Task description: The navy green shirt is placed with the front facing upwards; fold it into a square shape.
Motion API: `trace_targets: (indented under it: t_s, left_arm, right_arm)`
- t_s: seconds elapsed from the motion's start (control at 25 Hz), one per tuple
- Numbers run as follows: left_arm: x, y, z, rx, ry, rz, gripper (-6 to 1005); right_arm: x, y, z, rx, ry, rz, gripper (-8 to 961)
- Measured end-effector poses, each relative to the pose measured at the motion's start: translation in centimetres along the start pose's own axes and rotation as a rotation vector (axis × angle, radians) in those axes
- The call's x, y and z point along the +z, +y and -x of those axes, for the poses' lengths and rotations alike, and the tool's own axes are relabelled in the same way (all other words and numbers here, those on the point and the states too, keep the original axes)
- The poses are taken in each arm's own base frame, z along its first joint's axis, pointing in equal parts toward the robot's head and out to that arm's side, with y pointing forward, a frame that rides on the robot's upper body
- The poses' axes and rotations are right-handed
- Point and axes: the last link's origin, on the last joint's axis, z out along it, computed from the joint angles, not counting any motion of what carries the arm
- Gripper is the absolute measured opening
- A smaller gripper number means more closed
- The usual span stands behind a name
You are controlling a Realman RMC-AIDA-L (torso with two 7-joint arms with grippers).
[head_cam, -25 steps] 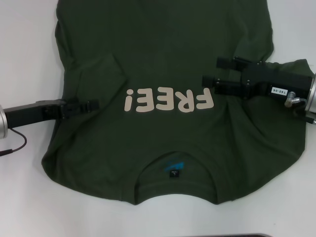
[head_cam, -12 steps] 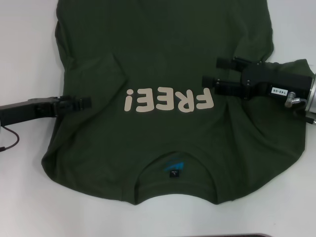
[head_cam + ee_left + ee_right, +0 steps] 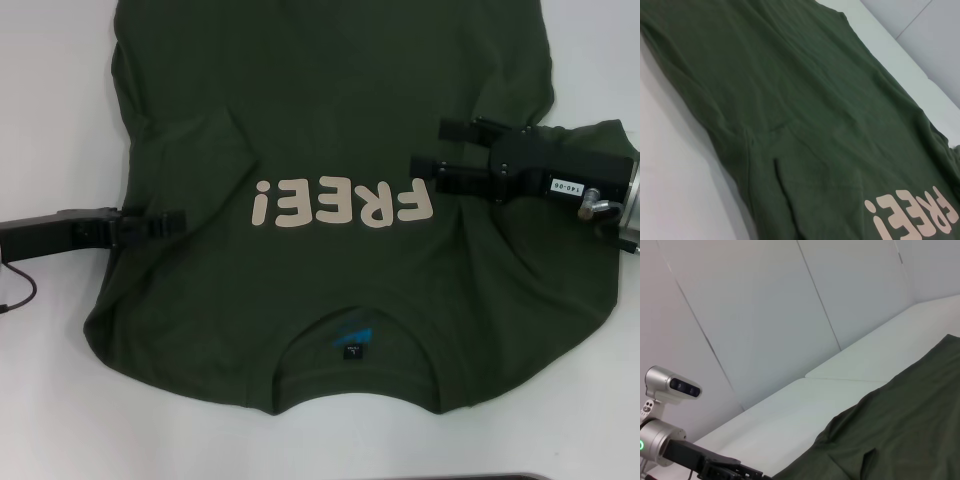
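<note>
Shirt: the navy green shirt (image 3: 330,210) lies flat on the white tabletop (image 3: 50,100), print up, collar toward the near edge; left sleeve already folded inward, which suggests side folds come first.
Left gripper: left gripper (image 3: 175,218) sits low at the shirt's left edge, fingers apart; they pinch no cloth.
Right gripper: right gripper (image 3: 432,147) hovers over the right chest, fingers spread and empty, likely positioned for the right side.
Hidden: hem cut off at the far edge; collar label (image 3: 351,351) unreadable.
</note>
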Motion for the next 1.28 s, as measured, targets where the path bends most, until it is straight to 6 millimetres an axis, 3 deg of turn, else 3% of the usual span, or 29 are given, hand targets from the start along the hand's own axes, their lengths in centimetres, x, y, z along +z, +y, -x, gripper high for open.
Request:
trace_targets:
  t_s: [0.64, 1.28]
  left_arm:
    - [0.7, 0.5, -0.5, 0.014, -0.003, 0.019, 873]
    - [1.1, 0.1, -0.7, 0.003, -0.033, -0.031, 630]
  right_arm:
    - [-0.1, 0.0, -0.1, 0.005, 0.0, -0.003, 929]
    - [-0.2, 0.0, 0.0, 0.003, -0.012, -0.004, 930]
